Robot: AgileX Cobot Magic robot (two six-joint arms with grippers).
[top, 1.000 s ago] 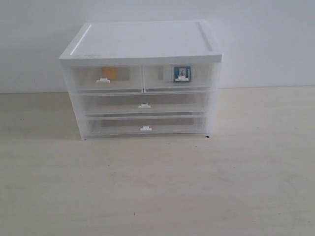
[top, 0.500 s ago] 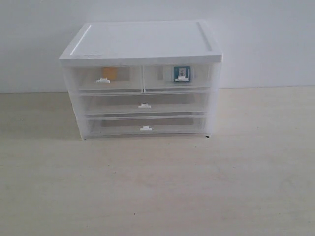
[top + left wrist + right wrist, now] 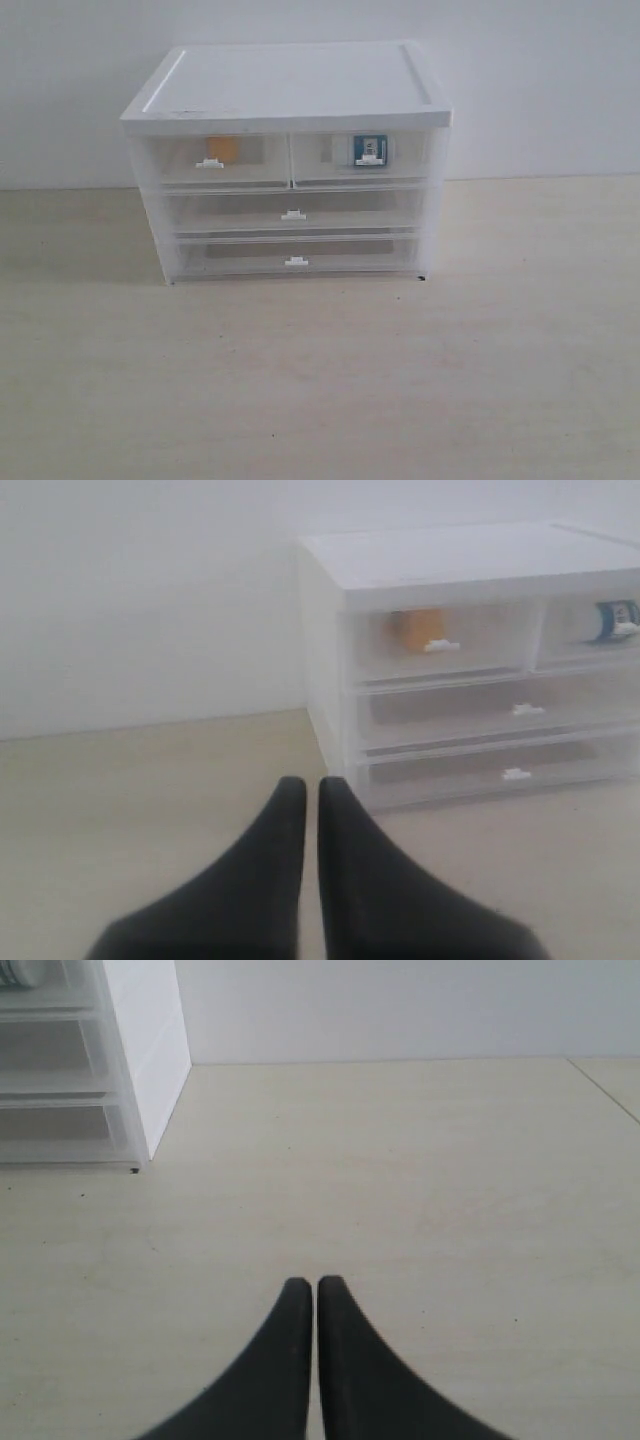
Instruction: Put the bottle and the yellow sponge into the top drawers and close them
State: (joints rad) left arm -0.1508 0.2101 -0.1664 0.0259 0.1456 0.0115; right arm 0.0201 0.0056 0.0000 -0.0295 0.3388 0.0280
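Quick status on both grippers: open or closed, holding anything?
Left gripper: closed, holding nothing.
Right gripper: closed, holding nothing.

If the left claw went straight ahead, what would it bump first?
Probably the white cabinet, near its side corner; the shut left claw aims about there, though it might just slip past.

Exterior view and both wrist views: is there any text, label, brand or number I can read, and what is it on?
On the small white plastic bottle inside the closed right top drawer: white marks on a dark teal-blue label, too small and blurred to read in any view.
On the orange-yellow foam sponge: no text visible.
On the white-topped translucent plastic cabinet: no text visible.
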